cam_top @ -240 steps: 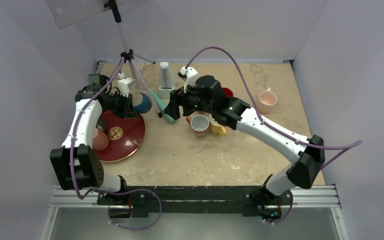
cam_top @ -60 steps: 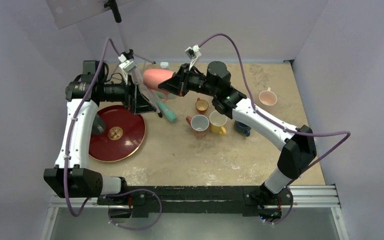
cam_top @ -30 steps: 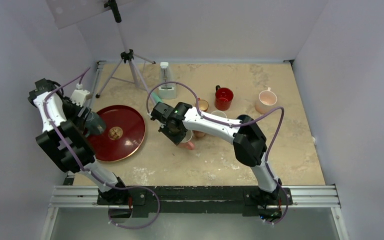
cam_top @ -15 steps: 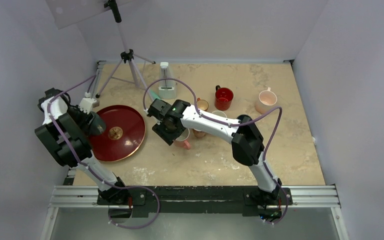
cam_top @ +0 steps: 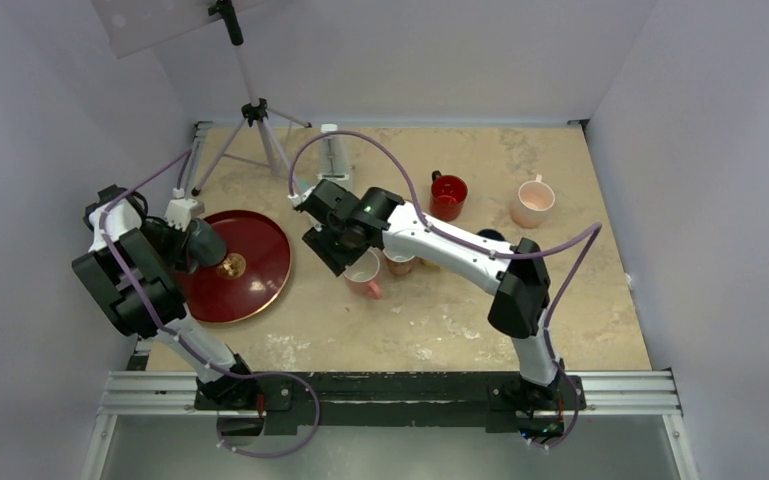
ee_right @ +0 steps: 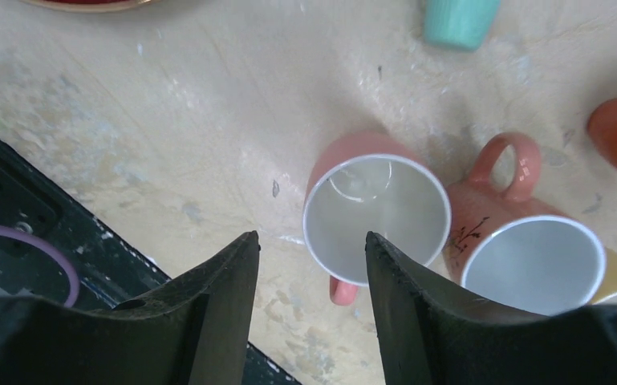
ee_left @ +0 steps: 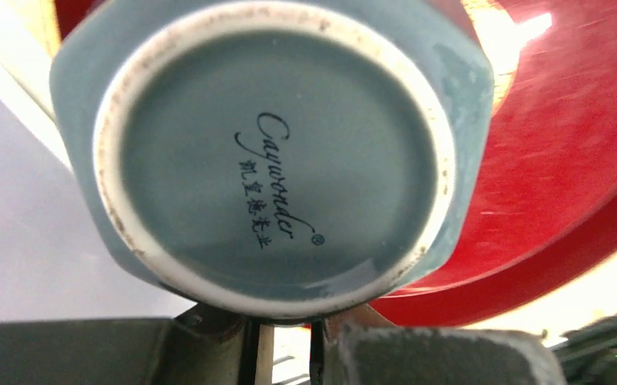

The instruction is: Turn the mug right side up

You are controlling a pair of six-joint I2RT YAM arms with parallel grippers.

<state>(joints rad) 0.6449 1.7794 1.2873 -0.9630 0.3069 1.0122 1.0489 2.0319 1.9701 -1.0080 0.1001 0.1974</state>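
Where the left arm folds in over the left side of the table (cam_top: 580,300), entry one: left gripper (ee_left: 279,345), fingers drawn close with only a slit between them, closed on a blue-grey mug (ee_left: 273,160). The exact point of grip is hidden under the mug. This mug is off upright, base turned to the wrist camera, over the left part of a red plate (cam_top: 260,270). Base mark: a cursive word reading roughly "Cayworder", a line of Chinese characters beneath it, and a small ® sign. The foot ring is unglazed and speckled brown.

Entry two: tripod (cam_top: 251,112), far left of the table.

Entry three: right gripper (ee_right: 311,241), jaws wide apart, holding nothing, hovering above a pink mug (ee_right: 375,210). That mug stands right side up on the table, right of the plate, white inside, handle toward the near edge.

Entry four: second pink mug (ee_right: 521,261), upright, just beside the first. It has a small dark marking on its side, too small to read.

Entry five: red mug (cam_top: 448,195), upright, farther back.

Entry six: pale peach mug (cam_top: 535,203), upright, well to the right.
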